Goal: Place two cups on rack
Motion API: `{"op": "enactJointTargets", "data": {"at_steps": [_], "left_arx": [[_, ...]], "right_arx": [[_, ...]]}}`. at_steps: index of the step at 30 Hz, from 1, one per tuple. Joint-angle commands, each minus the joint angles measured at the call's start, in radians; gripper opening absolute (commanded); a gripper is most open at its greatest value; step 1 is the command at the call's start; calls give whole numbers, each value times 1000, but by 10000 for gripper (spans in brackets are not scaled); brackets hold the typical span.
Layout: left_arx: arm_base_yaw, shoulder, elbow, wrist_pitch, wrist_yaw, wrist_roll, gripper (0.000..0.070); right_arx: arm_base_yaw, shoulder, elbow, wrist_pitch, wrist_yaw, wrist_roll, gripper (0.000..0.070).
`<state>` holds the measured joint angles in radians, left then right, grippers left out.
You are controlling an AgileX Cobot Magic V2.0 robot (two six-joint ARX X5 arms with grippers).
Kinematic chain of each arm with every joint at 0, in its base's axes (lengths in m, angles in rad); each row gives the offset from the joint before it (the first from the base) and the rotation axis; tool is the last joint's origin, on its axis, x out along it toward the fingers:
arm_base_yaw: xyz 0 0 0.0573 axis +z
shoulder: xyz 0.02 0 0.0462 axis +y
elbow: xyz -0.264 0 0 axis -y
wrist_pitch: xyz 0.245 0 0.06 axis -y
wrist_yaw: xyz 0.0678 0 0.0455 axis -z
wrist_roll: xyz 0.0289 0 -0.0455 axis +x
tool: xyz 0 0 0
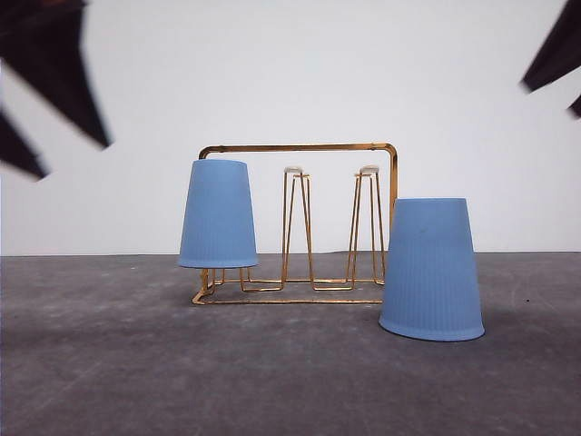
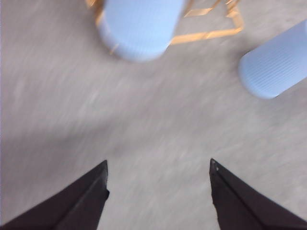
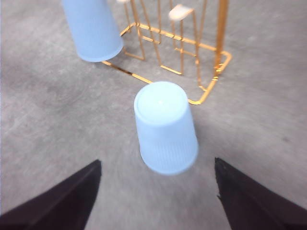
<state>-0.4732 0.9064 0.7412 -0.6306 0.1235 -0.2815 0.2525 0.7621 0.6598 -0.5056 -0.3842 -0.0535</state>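
Already one cup hangs upside down on the rack, at its left end; the second cup stands inverted on the table just beside the rack's right end. Both the left gripper and right gripper are spread wide, holding nothing. Risk: a poorly centred grasp could topple the cup or nudge the light rack. Count: two cups, one rack, two bare prongs

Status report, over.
Left gripper and right gripper open, empty. One cup upside down on the rack; second cup upside down on the table beside it. Nothing between right fingers and second cup.
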Motion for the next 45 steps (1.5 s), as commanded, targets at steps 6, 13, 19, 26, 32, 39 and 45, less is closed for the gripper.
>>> {"op": "enactJointTargets", "data": {"at_steps": [6, 13, 19, 26, 32, 39, 45], "left_arx": [[-3, -88, -14, -3, -30, -66, 387], [-3, -103, -14, -4, -30, -79, 387], [-3, -103, -14, -4, -30, -79, 387], [-3, -103, -14, -4, -30, -79, 387], [-3, -103, -14, 3, -31, -78, 387], [-3, -103, -14, 3, -39, -75, 387], [-3, -103, -14, 3, -40, -75, 387]], "right_arx": [[57, 254, 9, 232, 3, 21, 580], [97, 501, 9, 446, 35, 21, 581], [119, 632, 9, 508, 52, 30, 454], [118, 575, 83, 295, 52, 80, 318], [122, 537, 325, -38, 53, 66, 318], [127, 539, 542, -32, 101, 52, 319], [129, 577, 616, 83, 106, 45, 319]]}}
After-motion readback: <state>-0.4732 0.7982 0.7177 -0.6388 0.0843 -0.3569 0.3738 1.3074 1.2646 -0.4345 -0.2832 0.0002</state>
